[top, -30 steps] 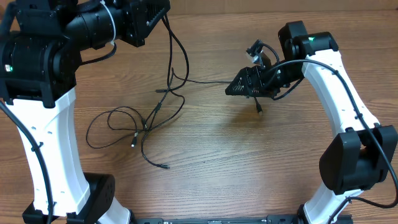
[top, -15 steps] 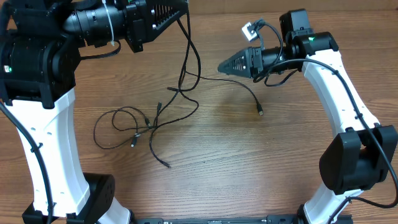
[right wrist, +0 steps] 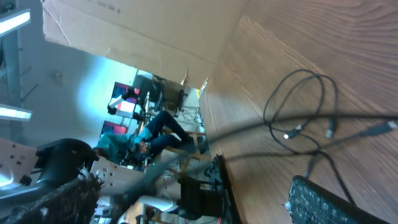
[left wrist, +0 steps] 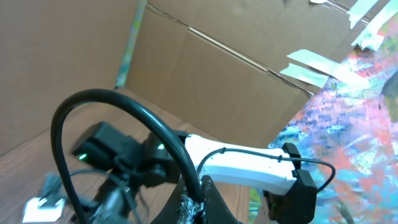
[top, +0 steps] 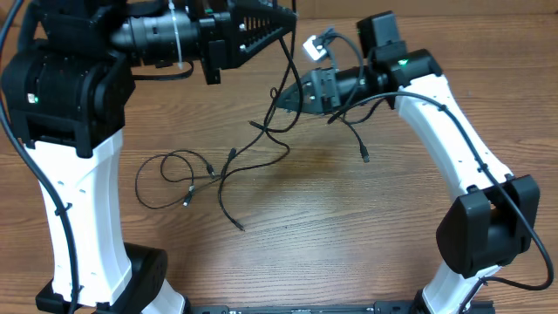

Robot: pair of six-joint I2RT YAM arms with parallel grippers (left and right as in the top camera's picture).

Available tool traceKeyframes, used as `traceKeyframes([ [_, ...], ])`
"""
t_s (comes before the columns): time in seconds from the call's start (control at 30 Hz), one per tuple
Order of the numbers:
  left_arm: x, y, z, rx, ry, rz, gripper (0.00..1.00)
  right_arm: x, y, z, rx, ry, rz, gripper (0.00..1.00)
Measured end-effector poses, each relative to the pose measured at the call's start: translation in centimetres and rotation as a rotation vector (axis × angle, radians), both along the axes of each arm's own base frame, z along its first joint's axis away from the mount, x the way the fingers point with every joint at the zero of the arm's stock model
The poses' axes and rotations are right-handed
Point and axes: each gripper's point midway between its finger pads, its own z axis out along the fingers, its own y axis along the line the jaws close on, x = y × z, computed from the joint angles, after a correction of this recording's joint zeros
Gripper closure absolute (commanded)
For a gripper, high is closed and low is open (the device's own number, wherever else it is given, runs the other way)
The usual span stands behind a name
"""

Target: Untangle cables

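The cables (top: 228, 162) are thin black cords tangled on the wooden table, with a loop at the left (top: 164, 179) and plug ends lying loose. My left gripper (top: 286, 17) is raised at the top and shut on one black cable (left wrist: 180, 163), which hangs from it down to the tangle. My right gripper (top: 279, 98) points left, close beside that hanging strand. In the right wrist view its jaws (right wrist: 186, 186) are wide apart, with a blurred cable (right wrist: 155, 177) running between them. Another strand ends in a plug (top: 365, 158) below the right arm.
The wooden table (top: 349, 227) carries both arm bases at its front corners. Cardboard walls (left wrist: 205, 68) stand behind. The right arm's own thicker black wire (top: 366, 96) loops beside its wrist.
My left gripper has moved right and lifted its cable, dragging the tangle rightwards. My right gripper has swung left towards the hanging strand; a cable trails below the arm.
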Motion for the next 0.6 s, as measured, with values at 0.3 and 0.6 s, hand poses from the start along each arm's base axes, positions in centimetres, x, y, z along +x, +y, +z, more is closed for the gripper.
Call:
traceKeyframes([
  [0.3,0.4,-1.3,-0.9,0.04,0.012,0.052,0.96,-1.6,2.3,-1.8,-0.125,0.127,-0.015,0.94],
  [0.6,4.3,2.3,-4.5,0.173,0.116,0.342,0.96,-2.7,-6.4,-12.8,-0.929,0.282,-0.343,0.96],
])
